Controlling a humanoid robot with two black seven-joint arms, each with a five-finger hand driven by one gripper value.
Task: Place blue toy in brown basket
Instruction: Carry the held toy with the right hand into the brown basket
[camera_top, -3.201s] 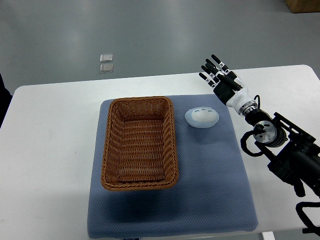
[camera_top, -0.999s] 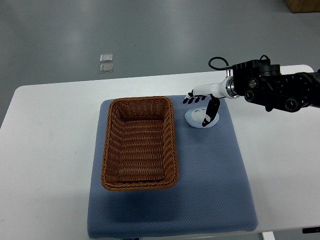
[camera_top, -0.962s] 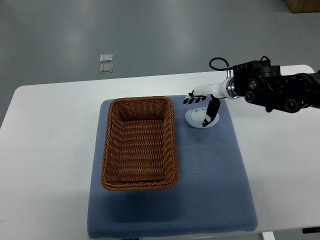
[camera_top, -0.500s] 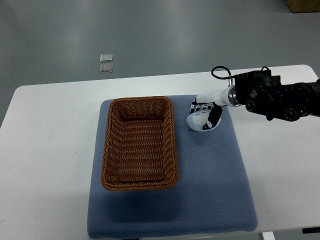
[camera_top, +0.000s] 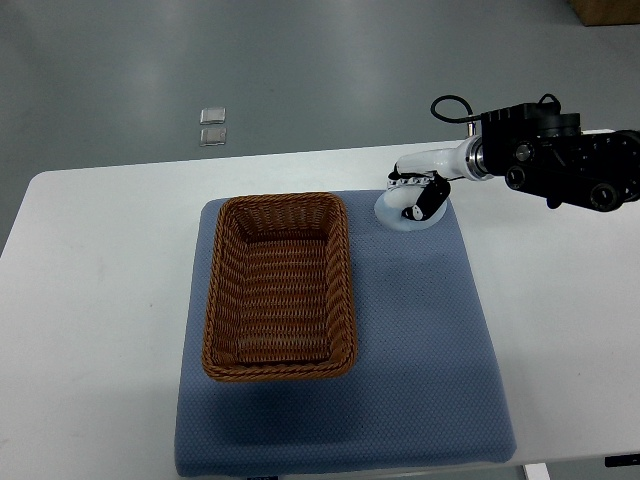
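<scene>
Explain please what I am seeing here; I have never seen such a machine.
This is one camera looking steeply down from the robot's own side. The black arm entering from the right ends in the right robot hand, which has fingers like a person's. They are curled around a pale blue toy at the far edge of a blue mat on a white table. To the toy's left on the mat stands an empty brown basket. The left arm is not visible.

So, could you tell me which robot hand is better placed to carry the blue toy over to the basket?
The right. The right robot hand is already closed around the blue toy at the mat's far right corner, just right of the brown basket. The left arm is out of view.
</scene>
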